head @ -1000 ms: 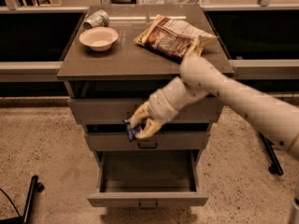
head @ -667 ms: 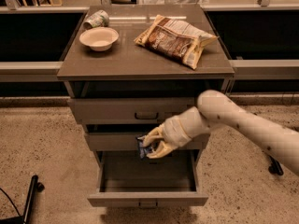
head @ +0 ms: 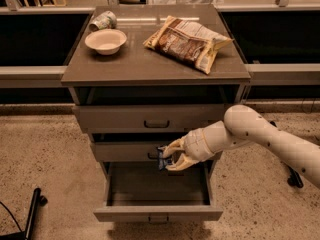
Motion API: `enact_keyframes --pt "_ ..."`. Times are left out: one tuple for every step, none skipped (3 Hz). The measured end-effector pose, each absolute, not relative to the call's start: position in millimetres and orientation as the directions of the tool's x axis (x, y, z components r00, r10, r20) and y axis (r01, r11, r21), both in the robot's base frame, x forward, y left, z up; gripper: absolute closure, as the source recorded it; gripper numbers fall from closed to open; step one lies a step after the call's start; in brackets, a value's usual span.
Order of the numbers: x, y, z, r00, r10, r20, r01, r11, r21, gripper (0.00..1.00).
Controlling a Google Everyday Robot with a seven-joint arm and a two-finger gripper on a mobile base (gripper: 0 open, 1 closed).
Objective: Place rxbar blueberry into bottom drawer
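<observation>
Cabinet (head: 150, 69), centre of frame: grey metal, 3 drawers, flat top carrying 3 loose items.
Arm (head: 280, 141), lower right: pale, reaching leftward across the cabinet front.
Bottom drawer (head: 157, 214), lower centre: pulled open; interior dark, nothing visible inside.
Chip bag (head: 187, 43), upper centre-right: tan and brown, lying flat on the top.
Bowl (head: 105, 40), upper left: pale, upright; small can (head: 102, 20) on its side just behind.
Gripper (head: 169, 157), centre: in front of the middle drawer's face, above the rear of the open drawer; fingers pinched on the bar.
Rxbar blueberry (head: 162, 160), centre: dark blue, held in the air, touching no surface.
Step in hand, as judged: carry to drawer; placement not yet done.
Next move: lower into the cavity, clear of the middle drawer's front; then spread the fingers to release.
</observation>
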State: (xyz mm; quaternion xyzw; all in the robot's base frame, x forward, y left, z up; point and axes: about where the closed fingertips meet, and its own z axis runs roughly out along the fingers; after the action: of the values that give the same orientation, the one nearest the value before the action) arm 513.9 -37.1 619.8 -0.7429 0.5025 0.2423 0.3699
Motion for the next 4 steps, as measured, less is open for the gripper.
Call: enact_keyframes --pt "527 -47 592 0.315 -0.554 -0.771 -0.949 -0.168 -0.267 1.0" --pt "544 -63 549 0.253 -0.486 -0.837 -0.962 -0.038 -0.269 1.0" --pt "557 -87 487 0.247 -0.42 -0.873 -0.944 0.1 -0.315 1.0" --pt "559 -94 421 0.219 -0.364 -0.905 -0.937 0.18 -0.299 1.0"
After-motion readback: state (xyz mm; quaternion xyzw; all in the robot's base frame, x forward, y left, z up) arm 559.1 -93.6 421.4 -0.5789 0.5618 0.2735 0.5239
